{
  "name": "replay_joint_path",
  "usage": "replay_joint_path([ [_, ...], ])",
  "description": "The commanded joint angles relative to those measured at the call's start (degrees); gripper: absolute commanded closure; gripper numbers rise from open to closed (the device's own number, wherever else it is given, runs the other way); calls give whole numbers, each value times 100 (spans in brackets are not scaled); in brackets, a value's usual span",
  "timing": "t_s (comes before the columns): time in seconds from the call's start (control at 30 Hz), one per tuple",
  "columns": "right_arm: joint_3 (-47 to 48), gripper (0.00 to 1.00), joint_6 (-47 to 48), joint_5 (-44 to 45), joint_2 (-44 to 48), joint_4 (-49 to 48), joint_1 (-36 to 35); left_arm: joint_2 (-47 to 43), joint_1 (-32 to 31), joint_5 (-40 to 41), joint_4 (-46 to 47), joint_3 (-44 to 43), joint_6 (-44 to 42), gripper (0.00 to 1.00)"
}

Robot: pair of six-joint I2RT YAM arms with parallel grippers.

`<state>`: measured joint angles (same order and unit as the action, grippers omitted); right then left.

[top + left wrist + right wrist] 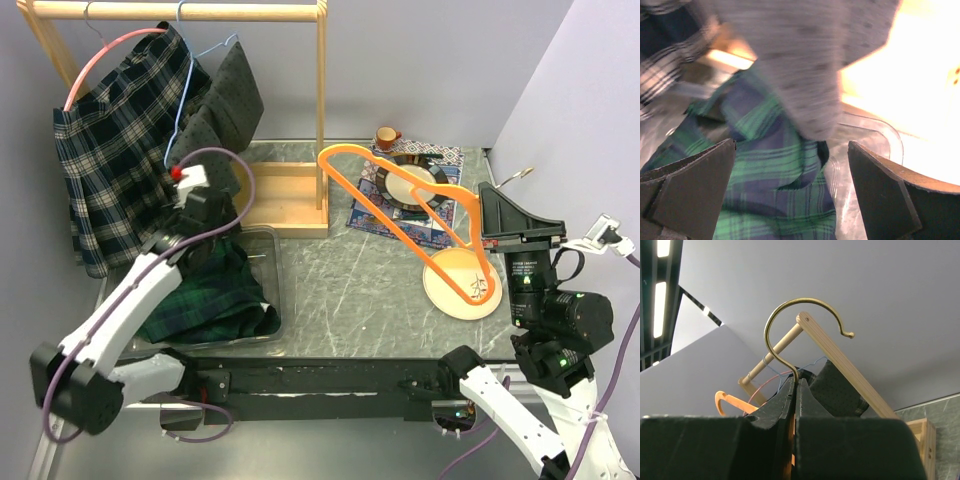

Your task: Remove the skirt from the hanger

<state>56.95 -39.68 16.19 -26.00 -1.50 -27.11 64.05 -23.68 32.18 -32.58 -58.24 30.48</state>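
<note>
Grey-green marbled tabletop [340, 300] runs away from us, and nearest on the left sits the clear plastic bin [274, 280] holding the crumpled green-and-navy plaid skirt [215, 300]. We see the left gripper [791, 147] poised straight over that cloth with its jaws spread wide and nothing between them. The skirt lies directly below, so the left arm is by far the nearer one. To the right, the right gripper [795, 382] is pinched tight on the curved brass hook [766, 332] of the bare orange plastic hanger [330, 156]. Its long axis slants from near the round peach plate [440, 280] up toward the wooden garment rack [322, 120]. We judge the skirt already off the hanger, well apart from it. Farther back, a dark plaid skirt [110, 160] and a grey dotted garment [230, 95] hang from the rack. The left wrist view is blurred, so we cannot tell whether the fingers touch the cloth.
</note>
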Motion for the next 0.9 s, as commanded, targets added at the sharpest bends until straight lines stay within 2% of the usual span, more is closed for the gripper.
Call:
replay_joint_path([
  [0.0, 36, 100, 39, 183, 121, -334, 13, 502, 13, -538, 454, -214, -666, 1],
  [0.1, 36, 100, 83, 227, 148, -325, 22, 801, 13, -503, 681, 31, -754, 4],
  [0.33, 9, 100, 127, 280, 200, -351, 22, 1267, 22, 165, 586, 164, -815, 14],
  [0.43, 53, 100, 119, 298, 192, -334, 22, 1303, 30, 200, 507, 137, -807, 30],
  [0.47, 71, 100, 127, 298, 174, -316, 22, 1294, 30, 305, 481, 163, -746, 40],
  [0.5, 79, 100, 136, 298, 183, -307, 22, 1294, 30, 341, 446, 181, -728, 45],
  [0.67, 106, 100, 162, 341, 288, -342, 22, 1268, 65, 271, 313, 391, -570, 61],
  [0.73, 106, 100, 171, 385, 323, -342, 22, 1259, 92, 218, 279, 401, -561, 73],
  [0.77, 115, 100, 189, 385, 341, -342, 22, 1259, 101, 201, 183, 366, -561, 85],
  [0.83, 132, 100, 206, 394, 385, -325, 22, 1224, 118, 227, -28, 165, -474, 99],
  [0.87, 141, 100, 224, 412, 394, -307, 22, 1206, 136, 279, -325, 77, -429, 99],
])
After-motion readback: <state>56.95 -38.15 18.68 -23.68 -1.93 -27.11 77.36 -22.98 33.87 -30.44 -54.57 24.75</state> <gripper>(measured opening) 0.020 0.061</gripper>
